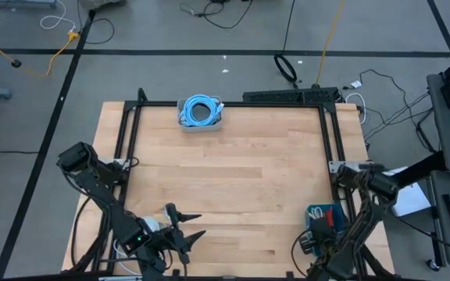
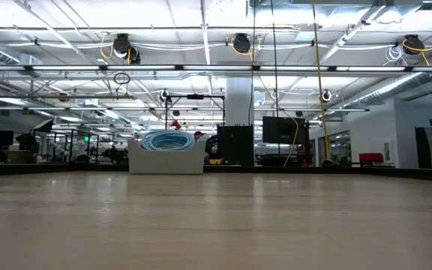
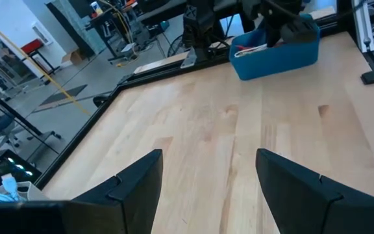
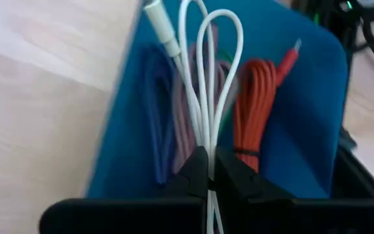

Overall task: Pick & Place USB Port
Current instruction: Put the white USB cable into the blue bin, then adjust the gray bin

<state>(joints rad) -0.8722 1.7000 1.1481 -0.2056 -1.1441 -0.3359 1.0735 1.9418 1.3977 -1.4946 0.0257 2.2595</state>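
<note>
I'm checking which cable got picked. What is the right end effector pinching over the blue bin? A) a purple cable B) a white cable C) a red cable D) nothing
B: in the right wrist view the right end effector is shut on a looped white cable above the blue bin, with the red cable untouched beside it.

Bare tabletop [image 1: 233,179] between far white bin [image 1: 201,123] and near blue bin [image 1: 324,215].
</note>
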